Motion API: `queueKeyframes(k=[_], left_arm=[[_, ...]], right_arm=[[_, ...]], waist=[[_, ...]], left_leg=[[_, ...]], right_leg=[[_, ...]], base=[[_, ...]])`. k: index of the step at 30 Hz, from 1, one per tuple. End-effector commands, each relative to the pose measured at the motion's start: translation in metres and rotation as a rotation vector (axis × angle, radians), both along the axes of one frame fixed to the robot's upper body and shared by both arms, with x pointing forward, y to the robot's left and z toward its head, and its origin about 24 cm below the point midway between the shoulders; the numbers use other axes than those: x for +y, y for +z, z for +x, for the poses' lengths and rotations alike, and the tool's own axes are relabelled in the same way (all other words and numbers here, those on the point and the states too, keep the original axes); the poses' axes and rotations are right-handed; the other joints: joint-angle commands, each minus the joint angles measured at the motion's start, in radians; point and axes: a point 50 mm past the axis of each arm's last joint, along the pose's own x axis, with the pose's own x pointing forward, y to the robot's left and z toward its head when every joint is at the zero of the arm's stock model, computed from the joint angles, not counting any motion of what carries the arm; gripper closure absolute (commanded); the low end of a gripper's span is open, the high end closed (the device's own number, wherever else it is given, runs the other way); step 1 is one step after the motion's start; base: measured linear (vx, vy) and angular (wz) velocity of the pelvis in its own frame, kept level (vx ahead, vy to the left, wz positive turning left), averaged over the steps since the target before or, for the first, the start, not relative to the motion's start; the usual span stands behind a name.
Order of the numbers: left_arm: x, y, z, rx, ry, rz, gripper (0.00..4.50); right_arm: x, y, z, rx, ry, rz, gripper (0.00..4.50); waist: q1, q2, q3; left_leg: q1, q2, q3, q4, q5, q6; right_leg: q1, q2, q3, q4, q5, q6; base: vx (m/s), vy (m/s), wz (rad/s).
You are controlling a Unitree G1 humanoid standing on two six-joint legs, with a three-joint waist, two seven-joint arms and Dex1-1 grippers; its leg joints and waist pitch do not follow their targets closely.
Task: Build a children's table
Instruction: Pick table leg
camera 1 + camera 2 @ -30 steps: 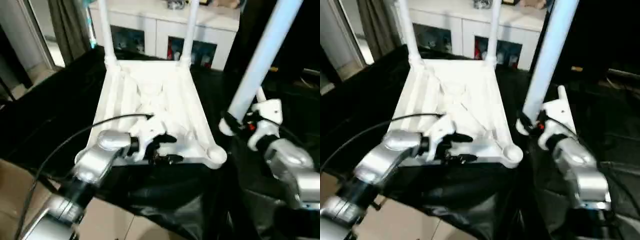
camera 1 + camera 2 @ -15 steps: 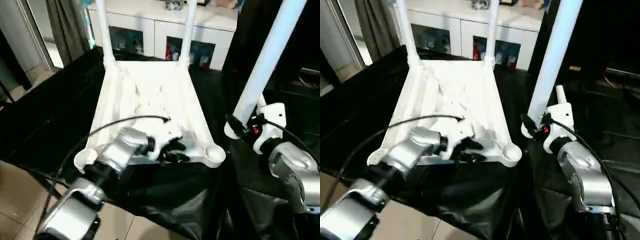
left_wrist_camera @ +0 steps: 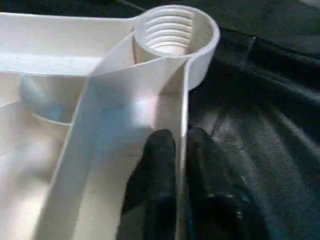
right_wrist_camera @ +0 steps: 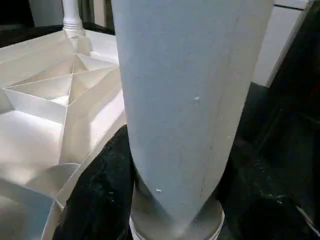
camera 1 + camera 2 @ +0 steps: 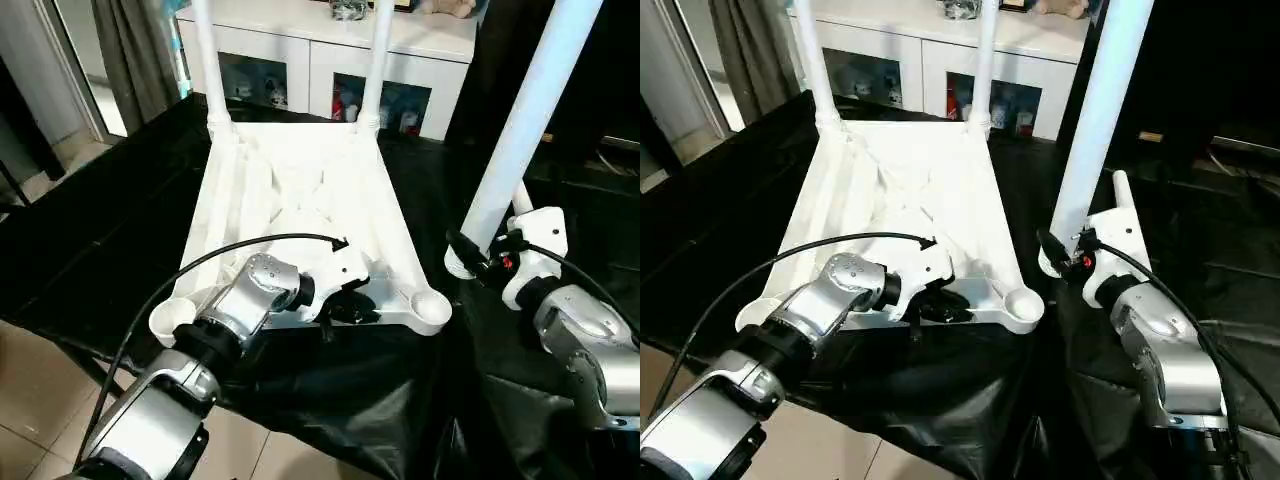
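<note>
The inverted white plastic ribbed rectangular table top (image 5: 300,200) lies on the black cloth-covered work surface (image 5: 90,230), two white round legs (image 5: 372,60) already standing at its 12 o'clock corners. The left gripper (image 3: 181,150) is clamped on the near edge rib; maintain this hold to steady the top. The right gripper (image 5: 1065,252) grips the long white tapering leg (image 5: 525,120) near its threaded end, at 3 o'clock of the empty threaded corner socket (image 5: 431,303). Centre the leg upright over that socket before turning.

A home living room is showing here: a white cabinet (image 5: 330,60) with glass-fronted compartments is standing along the top of the frame, a curtain (image 5: 130,50) is hanging at upper left, and tiled floor (image 5: 30,400) is lying at lower left.
</note>
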Motion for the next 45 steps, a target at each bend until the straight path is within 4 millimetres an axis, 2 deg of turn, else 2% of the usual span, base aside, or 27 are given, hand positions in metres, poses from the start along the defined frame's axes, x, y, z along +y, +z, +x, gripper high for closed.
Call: queueKeyframes(k=[1, 2, 4, 5, 7, 8, 11, 14, 15, 16, 17, 18, 19, 21, 22, 23, 24, 25, 27, 30, 32, 33, 34, 36, 40, 41, 45], left_arm=[[0.006, -0.003, 0.001, 0.005, 0.011, 0.029, 4.33], [0.006, -0.004, 0.001, 0.006, 0.011, 0.031, 4.35], [0.007, -0.005, 0.0, 0.006, 0.011, 0.034, 4.42], [0.01, -0.008, -0.001, 0.007, 0.003, 0.05, 4.42], [0.017, -0.012, -0.004, 0.004, -0.011, 0.084, 4.42], [0.019, -0.012, -0.005, 0.004, -0.011, 0.089, 4.42], [0.039, -0.007, -0.008, -0.001, 0.027, 0.072, 4.5], [0.059, 0.002, -0.014, -0.022, 0.074, 0.053, 4.5], [0.066, 0.006, -0.017, -0.038, 0.094, 0.049, 4.5], [0.069, 0.007, -0.018, -0.045, 0.101, 0.049, 4.5], [0.074, 0.01, -0.02, -0.059, 0.115, 0.05, 4.5], [0.083, 0.013, -0.023, -0.08, 0.137, 0.06, 4.5], [0.09, 0.016, -0.027, -0.096, 0.158, 0.071, 4.5], [0.094, 0.019, -0.03, -0.105, 0.172, 0.08, 4.5], [0.098, 0.022, -0.033, -0.117, 0.189, 0.081, 4.5], [0.1, 0.023, -0.035, -0.123, 0.198, 0.08, 4.5], [0.101, 0.029, -0.039, -0.141, 0.216, 0.067, 4.5], [0.101, 0.029, -0.039, -0.141, 0.216, 0.067, 4.5], [0.097, 0.034, -0.039, -0.171, 0.2, 0.023, 4.5], [0.092, 0.035, -0.038, -0.191, 0.18, -0.005, 4.5], [0.082, 0.033, -0.04, -0.179, 0.142, -0.043, 4.5], [0.077, 0.032, -0.041, -0.163, 0.124, -0.062, 4.5], [0.075, 0.032, -0.041, -0.156, 0.118, -0.069, 4.5], [0.07, 0.026, -0.043, -0.131, 0.09, -0.056, 4.5], [0.068, 0.02, -0.042, -0.131, 0.078, -0.042, 4.5], [0.068, 0.02, -0.042, -0.131, 0.078, -0.042, 4.5], [0.069, 0.018, -0.04, -0.142, 0.072, -0.032, 4.5]], right_arm=[[0.0, 0.004, 0.0, -0.011, 0.007, -0.015, 2.57], [0.001, 0.004, 0.0, -0.011, 0.01, -0.015, 2.57], [0.001, 0.004, 0.0, -0.012, 0.012, -0.014, 2.57], [0.003, 0.004, 0.001, -0.011, 0.018, -0.011, 2.57], [0.007, 0.003, 0.003, -0.006, 0.037, 0.005, 2.57], [0.008, 0.003, 0.003, -0.004, 0.043, 0.012, 2.57], [0.018, 0.002, 0.007, 0.013, 0.103, 0.063, 2.57], [0.026, -0.001, 0.011, 0.02, 0.136, 0.085, 2.57], [0.028, -0.002, 0.013, 0.02, 0.143, 0.088, 2.57], [0.029, -0.003, 0.014, 0.021, 0.144, 0.088, 2.57], [0.031, -0.004, 0.015, 0.022, 0.149, 0.09, 2.57], [0.035, -0.005, 0.018, 0.023, 0.159, 0.095, 2.57], [0.04, -0.006, 0.02, 0.024, 0.17, 0.098, 2.57], [0.043, -0.007, 0.022, 0.025, 0.179, 0.101, 2.57], [0.048, -0.007, 0.024, 0.025, 0.195, 0.107, 2.58], [0.051, -0.007, 0.025, 0.025, 0.206, 0.111, 2.59], [0.061, -0.006, 0.03, 0.021, 0.238, 0.122, 2.59], [0.061, -0.006, 0.03, 0.021, 0.238, 0.122, 2.59], [0.07, -0.004, 0.034, 0.021, 0.271, 0.128, 2.59], [0.079, -0.003, 0.036, 0.032, 0.319, 0.147, 2.59], [0.093, -0.002, 0.034, 0.073, 0.45, 0.184, 2.59], [0.097, -0.002, 0.033, 0.095, 0.498, 0.191, 2.59], [0.098, -0.002, 0.033, 0.104, 0.511, 0.19, 2.59], [0.101, -0.004, 0.033, 0.119, 0.552, 0.158, 2.59], [0.102, -0.005, 0.029, 0.156, 0.609, 0.139, 2.59], [0.102, -0.005, 0.029, 0.156, 0.609, 0.139, 2.59], [0.096, -0.012, 0.026, 0.196, 0.618, 0.084, 2.59]], waist=[[-0.001, -0.015, -0.057], [-0.002, -0.018, -0.056], [-0.003, -0.017, -0.056], [-0.003, -0.023, -0.056], [-0.004, -0.02, -0.056], [-0.005, -0.023, -0.056], [-0.01, -0.025, -0.055], [-0.025, -0.024, -0.056], [-0.028, -0.02, -0.053], [-0.029, -0.024, -0.052], [-0.028, -0.021, -0.052], [-0.028, -0.026, -0.054], [-0.031, -0.025, -0.053], [-0.033, -0.022, -0.056], [-0.03, -0.024, -0.055], [-0.031, -0.024, -0.059], [-0.029, -0.026, -0.061], [-0.028, -0.025, -0.06], [-0.018, -0.023, -0.06], [-0.007, -0.021, -0.062], [0.002, -0.023, -0.063], [0.008, -0.027, -0.063], [0.012, -0.026, -0.063], [0.018, -0.034, -0.063], [0.027, -0.036, -0.063], [0.028, -0.038, -0.061], [0.026, -0.042, -0.056]], left_leg=[[-0.005, 0.034, -0.002, -0.07, -0.092, 0.04], [-0.005, 0.034, -0.002, -0.071, -0.094, 0.04], [-0.006, 0.035, -0.003, -0.072, -0.091, 0.04], [-0.006, 0.036, -0.002, -0.072, -0.089, 0.043], [-0.007, 0.036, -0.003, -0.073, -0.085, 0.044], [-0.009, 0.037, -0.005, -0.074, -0.083, 0.045], [-0.01, 0.037, -0.004, -0.074, -0.081, 0.05], [-0.019, 0.042, -0.011, -0.079, -0.078, 0.04], [-0.013, 0.042, -0.007, -0.078, -0.089, 0.038], [-0.011, 0.041, -0.005, -0.078, -0.096, 0.037], [-0.009, 0.043, -0.004, -0.08, -0.094, 0.033], [-0.013, 0.044, -0.006, -0.081, -0.074, 0.034], [-0.017, 0.044, -0.007, -0.082, -0.067, 0.036], [-0.015, 0.043, -0.004, -0.078, -0.037, 0.045], [-0.011, 0.042, -0.001, -0.077, -0.034, 0.049], [-0.016, 0.039, -0.001, -0.075, -0.008, 0.056], [-0.017, 0.041, 0.0, -0.075, 0.014, 0.064], [-0.018, 0.04, 0.0, -0.074, 0.021, 0.068], [-0.014, 0.04, 0.004, -0.072, 0.044, 0.081], [-0.008, 0.042, 0.007, -0.07, 0.053, 0.084], [-0.006, 0.043, 0.009, -0.07, 0.056, 0.087], [-0.004, 0.045, 0.011, -0.071, 0.05, 0.09], [-0.004, 0.046, 0.011, -0.07, 0.051, 0.09], [-0.004, 0.048, 0.016, -0.07, 0.058, 0.092], [0.0, 0.049, 0.026, -0.07, 0.044, 0.086], [0.002, 0.05, 0.028, -0.071, 0.025, 0.083], [-0.001, 0.051, 0.03, -0.075, -0.029, 0.061]], right_leg=[[0.058, -0.084, 0.039, -0.095, -0.082, -0.234], [0.057, -0.082, 0.039, -0.096, -0.094, -0.229], [0.057, -0.083, 0.039, -0.095, -0.098, -0.225], [0.057, -0.083, 0.039, -0.096, -0.092, -0.225], [0.056, -0.085, 0.039, -0.095, -0.092, -0.222], [0.058, -0.086, 0.038, -0.092, -0.09, -0.22], [0.056, -0.088, 0.037, -0.092, -0.085, -0.227], [0.058, -0.095, 0.035, -0.082, -0.089, -0.234], [0.049, -0.089, 0.034, -0.088, -0.102, -0.233], [0.046, -0.088, 0.034, -0.09, -0.109, -0.236], [0.045, -0.087, 0.034, -0.088, -0.102, -0.241], [0.049, -0.089, 0.032, -0.082, -0.064, -0.247], [0.05, -0.089, 0.032, -0.079, -0.051, -0.248], [0.049, -0.087, 0.032, -0.075, 0.017, -0.255], [0.046, -0.084, 0.032, -0.076, 0.026, -0.257], [0.053, -0.085, 0.034, -0.068, 0.073, -0.267], [0.051, -0.084, 0.032, -0.063, 0.115, -0.273], [0.05, -0.084, 0.031, -0.063, 0.127, -0.275], [0.048, -0.081, 0.03, -0.058, 0.177, -0.28], [0.046, -0.08, 0.031, -0.054, 0.209, -0.282], [0.047, -0.08, 0.03, -0.052, 0.224, -0.284], [0.046, -0.08, 0.03, -0.052, 0.216, -0.286], [0.046, -0.082, 0.029, -0.051, 0.215, -0.287], [0.044, -0.084, 0.027, -0.05, 0.204, -0.281], [0.039, -0.085, 0.025, -0.053, 0.164, -0.266], [0.037, -0.086, 0.023, -0.057, 0.131, -0.26], [0.033, -0.092, 0.022, -0.067, 0.009, -0.232]], base=[[0.0, 0.0, 0.0], [0.0, 0.0, 0.0], [0.0, 0.0, 0.0], [0.0, 0.0, 0.0], [0.0, 0.0, 0.0], [0.0, 0.0, 0.0], [0.0, 0.0, 0.0], [0.0, 0.0, 0.0], [0.0, 0.0, 0.0], [0.0, 0.0, 0.0], [0.0, 0.0, 0.0], [0.0, 0.0, 0.0], [0.0, 0.0, 0.0], [0.0, 0.0, 0.0], [0.0, 0.0, 0.0], [0.0, 0.0, 0.0], [0.0, 0.0, 0.0], [0.0, 0.0, 0.0], [0.0, 0.0, 0.0], [0.0, 0.0, 0.0], [0.0, 0.0, 0.0], [0.0, 0.0, 0.0], [0.0, 0.0, 0.0], [0.0, 0.0, 0.0], [0.0, 0.0, 0.0], [0.0, 0.0, 0.0], [0.0, 0.0, 0.0]])
